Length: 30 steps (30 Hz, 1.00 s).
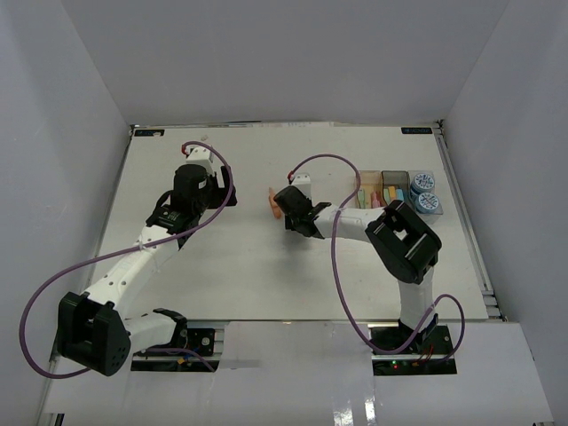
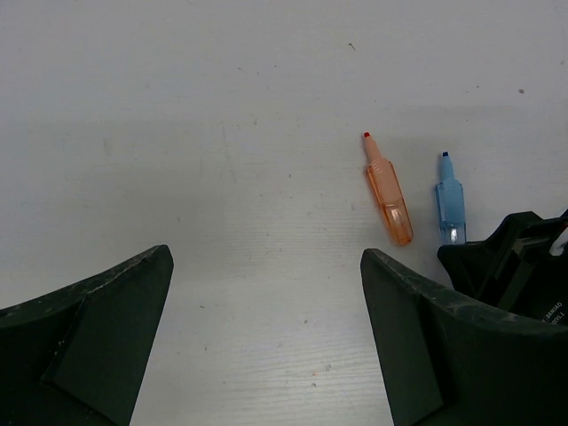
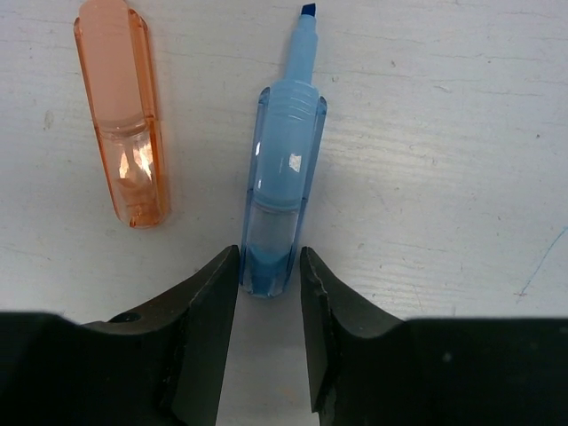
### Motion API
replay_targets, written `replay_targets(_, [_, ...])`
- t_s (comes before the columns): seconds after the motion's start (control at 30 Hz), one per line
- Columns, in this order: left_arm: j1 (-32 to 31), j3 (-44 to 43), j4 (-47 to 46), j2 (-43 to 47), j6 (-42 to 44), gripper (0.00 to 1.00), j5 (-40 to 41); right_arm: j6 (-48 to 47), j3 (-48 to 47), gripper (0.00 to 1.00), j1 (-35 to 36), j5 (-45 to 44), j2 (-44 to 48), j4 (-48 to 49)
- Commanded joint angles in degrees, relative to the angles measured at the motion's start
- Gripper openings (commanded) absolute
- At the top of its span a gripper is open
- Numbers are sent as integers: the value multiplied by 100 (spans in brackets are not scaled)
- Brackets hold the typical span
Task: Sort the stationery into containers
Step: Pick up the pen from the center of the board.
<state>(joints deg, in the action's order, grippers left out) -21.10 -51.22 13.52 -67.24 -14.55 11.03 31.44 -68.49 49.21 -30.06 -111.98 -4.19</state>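
The right gripper (image 3: pixel 268 293), jaws narrowly apart, brackets the uncapped translucent light-blue marker's (image 3: pixel 282 191) near end, flat on the white worktop (image 3: pixel 444 160).

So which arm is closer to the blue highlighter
Right. Its fingers straddle the blue highlighter's rear end. The left gripper hangs open farther away, beyond the orange highlighter.

A white table (image 1: pixel 266 266) fills the floor of a white-walled enclosure (image 1: pixel 62 133), the walls rising from its left, far and right edges. A small black label (image 1: pixel 148 132) sits at the table's far-left corner and another black label (image 1: pixel 416 131) at its far-right corner. A metal rail (image 1: pixel 470 240) runs along the table's right edge. The tabletop shows faint scuffs and specks.
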Motion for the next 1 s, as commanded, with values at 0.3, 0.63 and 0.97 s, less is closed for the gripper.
replay_targets(0.3, [1, -142, 46, -26, -31, 98, -21, 56, 538, 19, 89, 168, 370, -153])
replay_targets(0.63, [1, -300, 212, -113, -154, 98, -398, -1569, 1636, 8, 97, 782, 2265, 717])
replay_targets(0.97, [1, -345, 468, -9, -1173, 98, -2603, -3073, 2006, 8, 159, 2056, 4078, 910])
